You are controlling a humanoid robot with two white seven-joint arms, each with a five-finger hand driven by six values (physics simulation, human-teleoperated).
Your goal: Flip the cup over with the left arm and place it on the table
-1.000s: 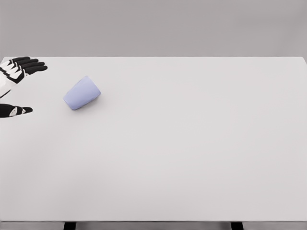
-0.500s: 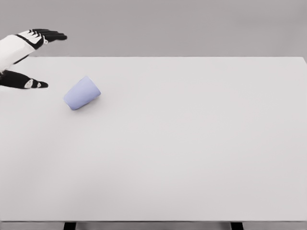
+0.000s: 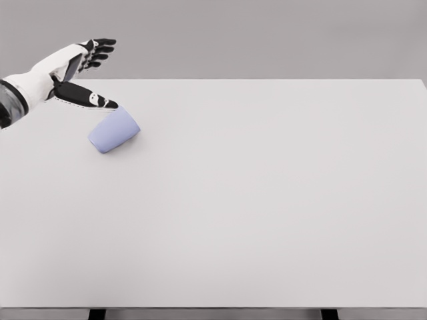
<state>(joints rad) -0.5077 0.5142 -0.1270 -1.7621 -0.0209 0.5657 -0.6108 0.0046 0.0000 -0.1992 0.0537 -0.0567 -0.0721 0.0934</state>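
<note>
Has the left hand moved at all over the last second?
Yes. The left hand has swung rightward and up toward the far table edge, now open just above the lying cup, which has stayed put.

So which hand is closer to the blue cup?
The left hand. It hangs open just above and behind the light blue cup, which lies on its side on the white table, thumb nearly over it. The right hand isn't in view.

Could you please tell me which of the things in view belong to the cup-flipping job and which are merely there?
Belonging to the job:
- cup, lying on its side
- left hand, open, above the cup
- table

Merely there:
- nothing else visible
</note>
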